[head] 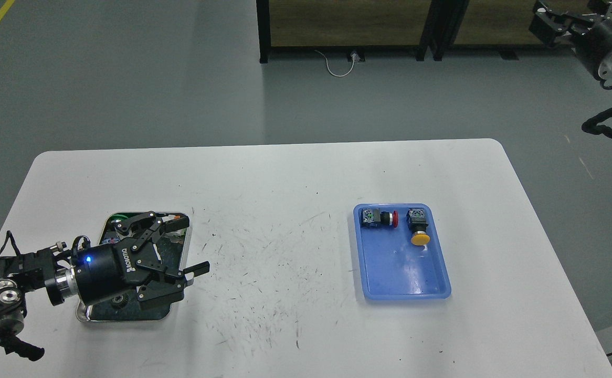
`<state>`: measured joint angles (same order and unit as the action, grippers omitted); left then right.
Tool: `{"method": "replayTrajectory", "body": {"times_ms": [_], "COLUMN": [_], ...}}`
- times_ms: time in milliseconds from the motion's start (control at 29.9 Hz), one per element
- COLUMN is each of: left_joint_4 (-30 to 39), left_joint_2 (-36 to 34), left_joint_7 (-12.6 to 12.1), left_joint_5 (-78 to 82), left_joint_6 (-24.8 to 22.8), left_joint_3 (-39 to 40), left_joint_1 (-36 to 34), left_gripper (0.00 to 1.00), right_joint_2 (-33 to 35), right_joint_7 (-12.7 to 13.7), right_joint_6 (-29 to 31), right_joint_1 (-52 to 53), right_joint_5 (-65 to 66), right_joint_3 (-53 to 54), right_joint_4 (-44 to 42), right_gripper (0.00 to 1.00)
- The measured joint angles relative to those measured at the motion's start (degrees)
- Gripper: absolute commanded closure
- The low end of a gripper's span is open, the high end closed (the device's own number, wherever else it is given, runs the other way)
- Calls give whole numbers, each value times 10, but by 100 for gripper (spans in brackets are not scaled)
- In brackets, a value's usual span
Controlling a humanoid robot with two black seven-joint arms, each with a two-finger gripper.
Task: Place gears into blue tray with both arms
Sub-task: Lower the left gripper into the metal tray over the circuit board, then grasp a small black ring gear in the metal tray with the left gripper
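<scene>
Blue tray [401, 273]: lies on the right half of the table, long axis running away from the robot, far end leaning slightly left; near half bare.
Gears: one dark toothed wheel [119, 301] shows partly in the silver tray's near end, just under the left gripper's body; I cannot tell where a second one is, the gripper covers that spot.
Silver tray [184, 227]: on the left half of the table, well apart from the blue tray, long axis also running away from the robot; mostly hidden by the left arm.
Push-button switches: two in the blue tray's far end, one with a red cap [380, 218] lying with cap to the right, one with a yellow cap [420, 234] with cap toward the robot; green and orange bits show at the silver tray's far end.
Left gripper [186, 247]: above the silver tray, pointing right, fingers spread wide, nothing between them.
Right gripper [550, 22]: raised at the top right corner, off the table; I cannot tell how its fingers stand.
Table [295, 184]: white, rounded corners, many dark scuffs in the middle.
Room: grey floor, a yellow line at top left, a dark-framed wooden cabinet and a white cable at the back.
</scene>
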<state>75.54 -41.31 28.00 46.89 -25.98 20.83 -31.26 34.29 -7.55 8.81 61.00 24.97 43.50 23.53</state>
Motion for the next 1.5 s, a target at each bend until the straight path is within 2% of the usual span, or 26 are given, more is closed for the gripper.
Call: {"method": "replayTrajectory", "body": {"times_ms": [200,434,835,1269,1503], "left_joint_4": [-48,-116,-149,-217,-229], "left_joint_2": [36,63,60,65,66], "left_joint_7": [0,0,0,0,0], "left_joint_5": [4,4,4,-2,-4], "left_joint_6": [39,59,127,146,146], "left_joint_3": [-1,-5,-32,-35,-35], "left_joint_1": [15,18,46,45,45], "left_gripper": [2,2,2,2,2], "right_joint_2": [1,1,1,0,1], "right_joint_7": [0,0,1,1,1], "right_joint_6": [-6,-12,-19,-20,-20], "right_joint_1": [1,2,4,8,8], "right_joint_5": [0,0,0,0,0], "right_joint_3": [0,0,-1,-1,-1], "right_joint_4": [-3,-3,-2,-2,-2], "right_gripper": [0,0,0,0,0]}}
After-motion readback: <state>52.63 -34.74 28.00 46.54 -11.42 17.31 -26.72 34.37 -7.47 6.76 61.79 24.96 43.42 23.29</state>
